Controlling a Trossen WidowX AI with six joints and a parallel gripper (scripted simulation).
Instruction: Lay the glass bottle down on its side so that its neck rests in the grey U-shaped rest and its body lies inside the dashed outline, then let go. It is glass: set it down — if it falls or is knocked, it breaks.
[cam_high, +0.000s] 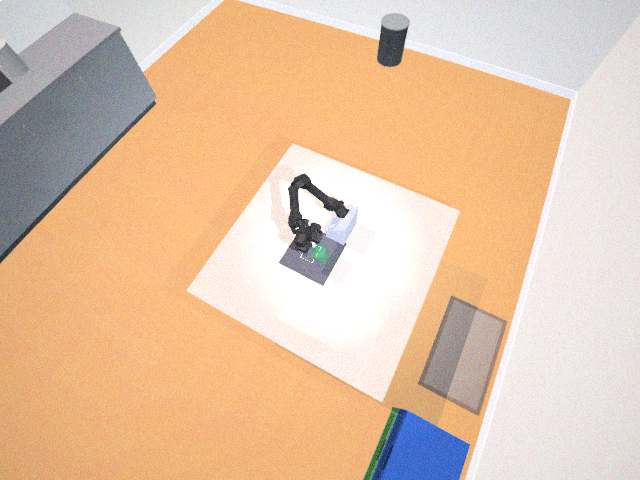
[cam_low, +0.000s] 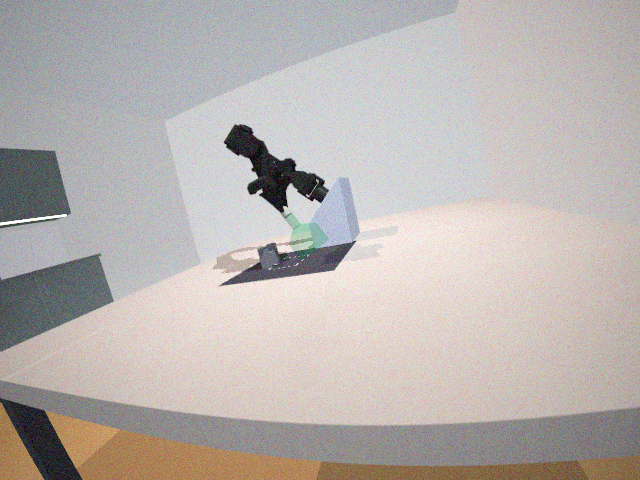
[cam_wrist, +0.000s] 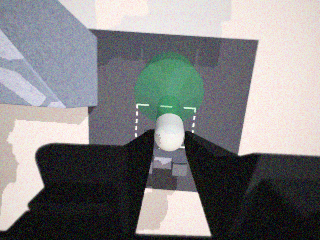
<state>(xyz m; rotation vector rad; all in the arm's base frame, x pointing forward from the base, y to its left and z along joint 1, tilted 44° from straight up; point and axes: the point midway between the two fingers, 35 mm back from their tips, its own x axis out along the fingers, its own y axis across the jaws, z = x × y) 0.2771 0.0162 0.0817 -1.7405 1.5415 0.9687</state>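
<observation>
We see the glass bottle tilted, its see-through green body round and wide, its neck slim, its tip capped in smooth white. Our fingers, matte black and tapering, are partly open and closed on the bottle at the top of its neck. The body is low over a dark, flat, square-cornered mat; whether it touches, we cannot tell. The dashed outline, thin and white, is partly overlapped by the body in the wrist view. The grey U-shaped rest, blocky and plain, stands on the mat, apart from the neck. A pale blue, smooth-faced wedge rises just beside the mat, on the bottle's side, crowding our room there. The tabletop is pale and flat.
</observation>
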